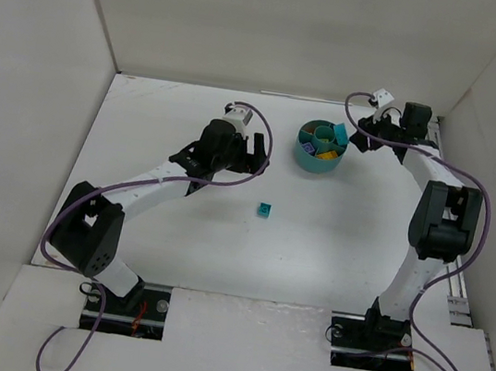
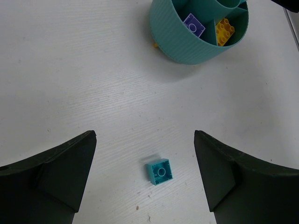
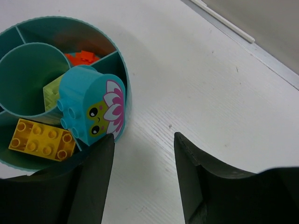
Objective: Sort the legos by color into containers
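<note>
**Desk:** Where's the loose piece?

**Me:** I've got one teal brick (image 2: 160, 171) lying flat near the middle of the table (image 1: 313, 251). It's well apart from the tub (image 1: 320, 147), which sits toward the far edge, right of centre.

**Desk:** Left side?

**Me:** My left fingers (image 1: 252, 149) are spread wide above the table with nothing in them. In their wrist view the brick shows low between them. I only see their inner faces, and the rest is cut off at the bottom.

**Desk:** And the right?

**Me:** The right fingers (image 1: 363, 135) hang just beside the tub on its right, parted and empty. One tip is right up against the tub wall, and I cannot tell whether it touches.

**Desk:** What's in the tub?

**Me:** From the right wrist I see a yellow brick (image 3: 42, 139) in one wedge and an orange-red piece (image 3: 81, 58) in shadow in another. A light green brick (image 3: 52, 91) is mostly hidden inside the centre ring. A big rounded teal piece (image 3: 93, 105) with a face and a pink flower stands up above the rim, and I can't tell which wedge it's in. A purple brick (image 2: 193, 24) shows from the left wrist, partly cut off by the wall. A tiny yellow bit (image 2: 155, 45) peeks out at the tub's foot, too small to make out.
</note>
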`<act>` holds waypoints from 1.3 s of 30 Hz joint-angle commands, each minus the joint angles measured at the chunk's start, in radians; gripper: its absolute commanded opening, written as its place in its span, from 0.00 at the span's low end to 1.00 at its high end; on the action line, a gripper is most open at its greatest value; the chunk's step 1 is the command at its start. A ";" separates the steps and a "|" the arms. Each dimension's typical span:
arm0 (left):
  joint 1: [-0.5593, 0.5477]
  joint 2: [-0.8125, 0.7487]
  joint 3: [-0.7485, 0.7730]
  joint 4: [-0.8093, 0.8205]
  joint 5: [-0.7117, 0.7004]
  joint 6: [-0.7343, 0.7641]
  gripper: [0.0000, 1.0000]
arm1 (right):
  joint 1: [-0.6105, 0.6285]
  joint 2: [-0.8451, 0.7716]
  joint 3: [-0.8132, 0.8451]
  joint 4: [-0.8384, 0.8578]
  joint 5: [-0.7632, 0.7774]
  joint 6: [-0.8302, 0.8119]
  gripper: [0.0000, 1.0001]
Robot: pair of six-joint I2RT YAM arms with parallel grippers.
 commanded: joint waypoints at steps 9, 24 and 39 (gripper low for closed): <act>0.004 -0.014 0.043 0.028 0.010 0.004 0.83 | 0.054 0.043 0.108 -0.097 0.034 -0.071 0.57; 0.004 0.004 0.043 0.028 0.010 0.004 0.82 | 0.081 -0.017 0.108 -0.156 0.157 -0.082 0.54; 0.004 0.004 0.053 0.019 0.010 0.004 0.82 | 0.093 -0.011 0.117 -0.166 0.091 -0.066 0.57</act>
